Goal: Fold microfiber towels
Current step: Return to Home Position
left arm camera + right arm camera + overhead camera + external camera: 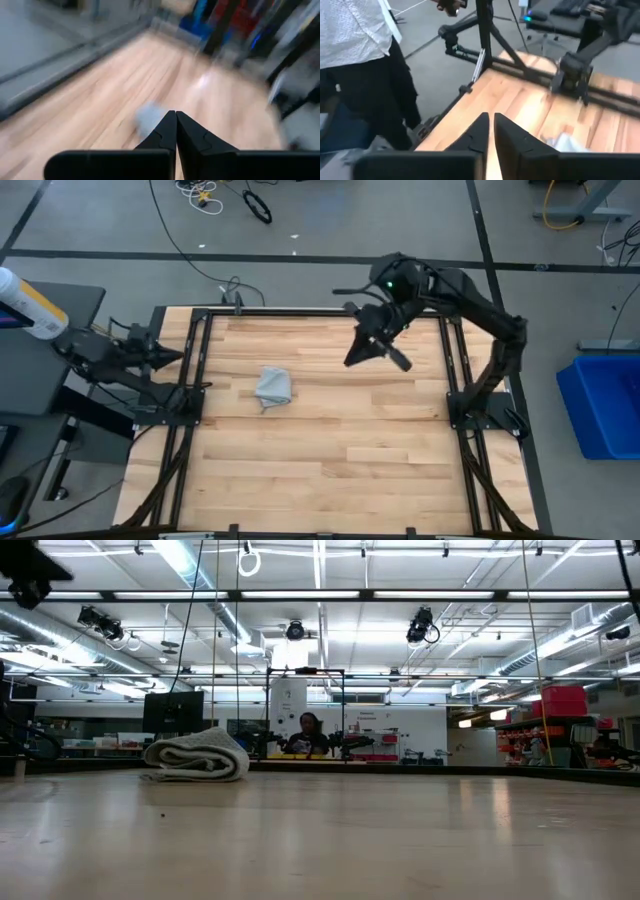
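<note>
left of centre, towel (274, 385) lengthwise far-to-near

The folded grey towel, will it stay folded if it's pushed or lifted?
The towel looks soft and loosely bundled, so lifted by one edge it would likely droop and unfold. Pushed, it should bunch or slide on the smooth table, not roll.

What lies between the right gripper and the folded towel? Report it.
Only bare wooden tabletop lies between the right gripper and the towel; the high view shows this.
</note>
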Tool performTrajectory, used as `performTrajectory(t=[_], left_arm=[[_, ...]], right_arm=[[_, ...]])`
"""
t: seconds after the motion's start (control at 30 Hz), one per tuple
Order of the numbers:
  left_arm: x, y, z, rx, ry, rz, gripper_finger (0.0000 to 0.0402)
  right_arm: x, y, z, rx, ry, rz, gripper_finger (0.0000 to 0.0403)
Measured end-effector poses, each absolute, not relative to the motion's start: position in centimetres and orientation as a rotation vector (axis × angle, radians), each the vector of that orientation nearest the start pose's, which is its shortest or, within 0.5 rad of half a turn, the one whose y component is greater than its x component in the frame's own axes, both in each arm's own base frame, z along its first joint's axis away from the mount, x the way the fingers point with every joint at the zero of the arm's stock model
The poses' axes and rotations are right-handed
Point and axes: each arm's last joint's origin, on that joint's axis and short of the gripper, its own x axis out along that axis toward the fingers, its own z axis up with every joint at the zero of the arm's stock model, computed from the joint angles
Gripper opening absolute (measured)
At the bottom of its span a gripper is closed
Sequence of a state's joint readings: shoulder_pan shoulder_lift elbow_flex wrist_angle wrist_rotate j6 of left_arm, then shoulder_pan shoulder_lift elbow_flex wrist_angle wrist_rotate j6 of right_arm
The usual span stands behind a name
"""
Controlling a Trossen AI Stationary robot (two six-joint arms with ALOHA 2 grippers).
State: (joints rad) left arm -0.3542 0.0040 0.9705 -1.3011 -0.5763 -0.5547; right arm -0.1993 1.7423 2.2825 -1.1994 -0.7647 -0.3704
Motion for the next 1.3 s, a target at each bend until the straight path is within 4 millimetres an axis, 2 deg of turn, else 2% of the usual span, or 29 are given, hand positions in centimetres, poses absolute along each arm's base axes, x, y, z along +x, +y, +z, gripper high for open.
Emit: performTrajectory(t=[0.07, 0.17, 0.27, 0.33, 0.43, 0.5, 0.6, 0.67, 0.7, 0.8, 0.9, 1.03, 1.13, 1.3], left_arm=[[-5.8, 3.8, 30.0, -0.377, 0.317, 0.330, 0.0008], [-5.1, 3.5, 29.1, -0.383, 0.364, 0.338, 0.0010], [-4.7, 3.3, 28.8, -0.414, 0.370, 0.345, 0.0010], [-4.5, 3.2, 28.5, -0.422, 0.395, 0.339, 0.0010], [-4.6, 3.2, 28.1, -0.336, 0.436, 0.354, 0.0011], [-4.8, 3.2, 27.8, -0.389, 0.469, 0.355, 0.0011], [-4.0, 2.9, 28.3, -0.336, 0.404, 0.295, 0.0017], [-3.3, 2.7, 29.2, -0.311, 0.295, 0.297, 0.0021], [-3.1, 2.7, 29.5, -0.291, 0.257, 0.309, 0.0023], [-2.9, 2.8, 29.9, -0.196, 0.218, 0.339, 0.0027], [-2.9, 3.1, 29.7, -0.155, 0.203, 0.469, 0.0027], [-2.9, 3.4, 29.3, -0.175, 0.184, 0.620, 0.0027], [-2.9, 3.3, 29.2, -0.152, 0.203, 0.608, 0.0028], [-2.8, 3.2, 29.1, -0.085, 0.246, 0.527, 0.0028]], right_arm=[[30.2, -5.0, 47.7, -0.024, 0.483, 0.678, 0.0023], [28.1, -6.3, 45.6, 0.011, 0.380, 0.792, 0.0007], [25.6, -7.9, 41.7, 0.044, 0.239, 0.862, 0.0007], [23.8, -8.5, 38.5, 0.113, 0.218, 0.804, 0.0017], [20.5, -7.9, 33.5, 0.258, 0.208, 0.566, 0.0040], [18.0, -6.7, 30.3, 0.264, 0.093, 0.441, 0.0058], [13.9, -4.4, 25.7, 0.234, -0.164, 0.362, 0.0083], [11.3, -3.0, 22.2, 0.253, -0.314, 0.348, 0.0099], [10.5, -2.6, 21.1, 0.275, -0.343, 0.352, 0.0107], [9.8, -1.7, 21.2, 0.274, -0.241, 0.411, 0.0129], [9.4, -1.6, 19.3, 0.286, -0.165, 0.356, 0.0148], [9.2, -2.0, 18.2, 0.440, -0.131, 0.156, 0.0171], [9.2, -2.1, 18.4, 0.534, -0.150, 0.099, 0.0183], [9.0, -2.1, 19.4, 0.531, -0.221, 0.122, 0.0197]])
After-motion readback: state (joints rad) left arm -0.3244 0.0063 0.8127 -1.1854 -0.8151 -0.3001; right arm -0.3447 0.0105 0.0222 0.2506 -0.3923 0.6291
